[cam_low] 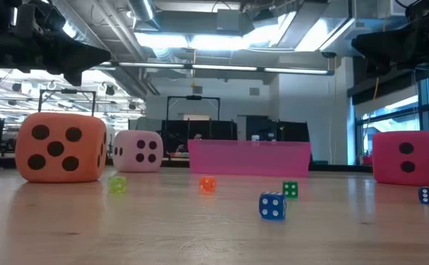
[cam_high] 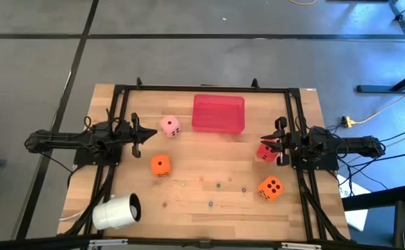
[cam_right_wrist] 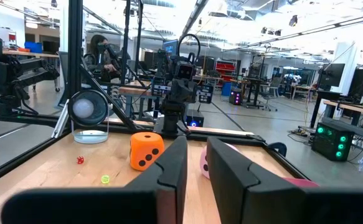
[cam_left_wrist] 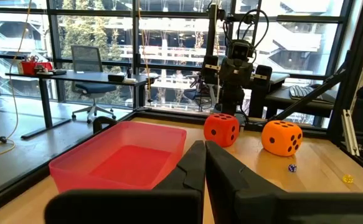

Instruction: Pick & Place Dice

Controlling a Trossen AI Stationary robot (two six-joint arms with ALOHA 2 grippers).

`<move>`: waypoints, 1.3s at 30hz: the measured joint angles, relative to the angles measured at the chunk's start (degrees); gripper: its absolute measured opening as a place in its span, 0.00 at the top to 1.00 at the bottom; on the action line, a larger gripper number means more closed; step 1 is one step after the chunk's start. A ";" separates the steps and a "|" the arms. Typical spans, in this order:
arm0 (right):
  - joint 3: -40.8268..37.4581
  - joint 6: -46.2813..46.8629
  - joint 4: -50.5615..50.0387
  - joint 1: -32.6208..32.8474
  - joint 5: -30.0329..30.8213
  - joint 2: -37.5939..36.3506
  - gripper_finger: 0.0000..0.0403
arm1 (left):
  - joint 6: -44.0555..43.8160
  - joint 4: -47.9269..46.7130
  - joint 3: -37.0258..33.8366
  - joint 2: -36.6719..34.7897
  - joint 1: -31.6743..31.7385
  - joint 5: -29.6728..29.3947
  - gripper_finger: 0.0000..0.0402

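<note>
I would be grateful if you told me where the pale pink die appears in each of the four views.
High view: pale pink die just left of the red tray.
Low view: left of centre, again left of the tray.
Left wrist view: not in it.
Right wrist view: partly hidden, glimpsed between the right gripper fingers.
Shared landmark: the red tray beside it.

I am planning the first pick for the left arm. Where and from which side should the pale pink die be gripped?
Grip the pale pink die across two opposite flat side faces, coming straight down from above. It sits flat on the table, apart from the red tray and the orange die, so there looks to be room beside those faces. The left end effector hangs just beside it.
</note>
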 joint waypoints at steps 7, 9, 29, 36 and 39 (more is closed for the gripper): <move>0.00 0.00 0.02 0.02 0.00 0.00 0.84 | 0.00 0.01 0.00 0.00 -0.01 -0.02 0.98; 0.00 0.00 0.02 0.00 0.00 0.02 0.84 | 0.00 0.02 0.00 0.00 -0.02 -0.02 0.98; 0.00 15.64 0.13 0.00 -0.02 0.00 0.84 | 4.50 0.01 0.00 -0.01 -0.01 -0.12 0.99; 0.00 5.45 0.13 -0.09 2.74 0.00 0.84 | -3.33 0.08 0.00 -0.02 -0.02 0.80 0.99; 0.01 2.20 0.14 -0.11 6.07 0.00 0.84 | -2.69 1.71 0.00 0.00 -0.02 -0.13 0.98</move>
